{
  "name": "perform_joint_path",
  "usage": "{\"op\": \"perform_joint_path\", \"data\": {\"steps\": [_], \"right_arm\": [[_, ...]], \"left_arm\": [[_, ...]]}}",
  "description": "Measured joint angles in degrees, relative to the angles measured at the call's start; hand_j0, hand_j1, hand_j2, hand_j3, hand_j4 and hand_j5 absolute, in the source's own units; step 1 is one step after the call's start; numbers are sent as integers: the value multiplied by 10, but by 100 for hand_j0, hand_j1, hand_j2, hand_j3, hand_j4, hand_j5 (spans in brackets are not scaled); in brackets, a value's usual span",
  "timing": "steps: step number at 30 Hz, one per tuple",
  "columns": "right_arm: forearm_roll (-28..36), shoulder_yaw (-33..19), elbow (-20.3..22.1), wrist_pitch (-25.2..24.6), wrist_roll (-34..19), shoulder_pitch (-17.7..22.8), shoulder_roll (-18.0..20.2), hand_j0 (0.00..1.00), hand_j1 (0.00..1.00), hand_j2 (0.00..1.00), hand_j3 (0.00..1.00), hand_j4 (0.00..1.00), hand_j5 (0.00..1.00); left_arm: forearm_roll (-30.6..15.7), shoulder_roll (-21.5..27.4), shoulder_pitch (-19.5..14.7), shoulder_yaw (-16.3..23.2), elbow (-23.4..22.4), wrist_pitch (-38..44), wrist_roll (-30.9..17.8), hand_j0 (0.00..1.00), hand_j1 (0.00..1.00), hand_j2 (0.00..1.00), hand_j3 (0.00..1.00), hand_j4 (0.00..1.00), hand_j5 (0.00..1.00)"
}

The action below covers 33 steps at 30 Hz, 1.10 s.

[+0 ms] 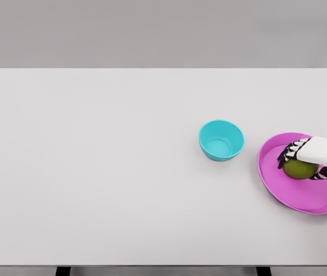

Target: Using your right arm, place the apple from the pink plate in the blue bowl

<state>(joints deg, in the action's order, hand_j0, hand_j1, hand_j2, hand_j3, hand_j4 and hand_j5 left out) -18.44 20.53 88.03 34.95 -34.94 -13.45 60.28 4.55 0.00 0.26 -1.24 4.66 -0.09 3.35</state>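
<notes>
Item, step in hand: grasp of the apple point(299, 169). My right hand point(312, 156) reaches in from the right edge, laid over the apple's top, fingers point(288, 153) curled down its left side and a digit showing under its right. I judge the hand closed on the apple, which sits on the pink plate point(278, 183), not visibly lifted.

Item, method: firm the grip evenly before rising; a round fruit may roll out of a lopsided hold. Lift straight up clear of the plate rim, carry left, and lower into the bowl point(221, 140) before loosening the fingers. The bowl is small and near the plate, so a short, level carry should serve; release low to avoid a bounce.

Item, count: apple, one, greenish. Plate, one, at the table's right side, partly cut by the frame edge. Bowl, one, blue, empty, left of the plate, not touching it. Table point(94, 172), one, white. Hands in view, one; my left is not seen.
</notes>
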Motion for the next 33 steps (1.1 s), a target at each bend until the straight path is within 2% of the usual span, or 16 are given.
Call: {"op": "perform_joint_path", "data": {"steps": [7, 12, 16, 25, 33], "right_arm": [[3, -1, 1, 2, -1, -18, -1, 46, 46, 46, 46, 46, 46], [5, -3, -7, 2, -1, -64, -13, 46, 46, 46, 46, 46, 46], [4, -2, -30, 2, -1, -97, -33, 46, 46, 46, 46, 46, 46], [1, 0, -38, 2, -1, -137, -85, 46, 46, 46, 46, 46, 46], [-1, 2, -39, 2, -1, -147, -149, 46, 46, 46, 46, 46, 46]], "left_arm": [[0, 0, 0, 0, 0, 0, 0, 100, 100, 100, 100, 100, 100], [0, 0, 0, 0, 0, 0, 0, 100, 100, 100, 100, 100, 100], [0, 0, 0, 0, 0, 0, 0, 100, 100, 100, 100, 100, 100], [0, 0, 0, 0, 0, 0, 0, 100, 100, 100, 100, 100, 100], [0, 0, 0, 0, 0, 0, 0, 100, 100, 100, 100, 100, 100]]}}
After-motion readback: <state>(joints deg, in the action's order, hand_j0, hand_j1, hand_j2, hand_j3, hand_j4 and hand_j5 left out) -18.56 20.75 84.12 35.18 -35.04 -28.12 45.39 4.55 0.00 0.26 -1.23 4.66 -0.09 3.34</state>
